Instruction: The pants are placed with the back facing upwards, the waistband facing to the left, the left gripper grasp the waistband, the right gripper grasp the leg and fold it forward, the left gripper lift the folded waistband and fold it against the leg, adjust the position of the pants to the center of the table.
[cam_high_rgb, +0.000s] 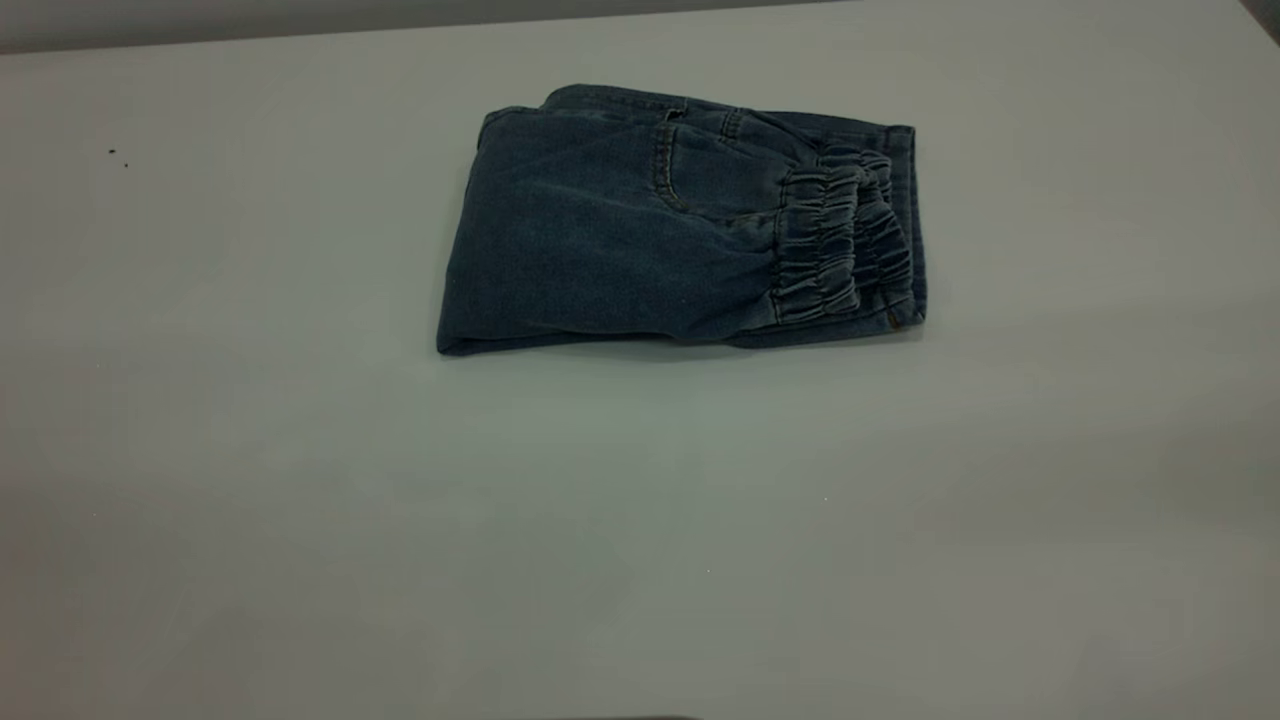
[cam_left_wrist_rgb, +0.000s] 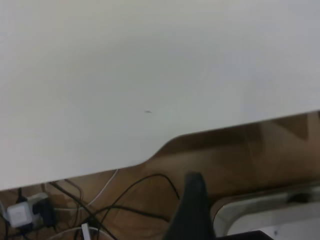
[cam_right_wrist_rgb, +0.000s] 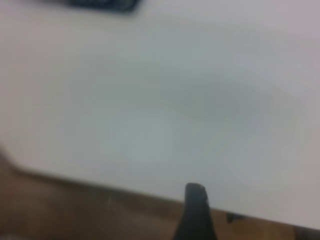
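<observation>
The pants (cam_high_rgb: 640, 230) lie folded into a compact blue denim bundle on the table (cam_high_rgb: 300, 480), a little behind and right of its middle. The ruffled waistband (cam_high_rgb: 835, 245) lies on top at the bundle's right end. A strip of leg (cam_high_rgb: 905, 165) with its hem shows just beyond it. Neither gripper appears in the exterior view. In the left wrist view, the left gripper (cam_left_wrist_rgb: 192, 205) hangs off the table's edge (cam_left_wrist_rgb: 150, 159), over the floor. The right gripper (cam_right_wrist_rgb: 196, 210) sits at the table's edge (cam_right_wrist_rgb: 100, 182) too, far from a dark corner of the pants (cam_right_wrist_rgb: 105, 4).
Black cables (cam_left_wrist_rgb: 130, 192) and a white power strip (cam_left_wrist_rgb: 20, 214) lie on the brown floor below the table's edge in the left wrist view. A white rounded base (cam_left_wrist_rgb: 260, 212) stands beside them. The table's far edge (cam_high_rgb: 400, 28) runs just behind the pants.
</observation>
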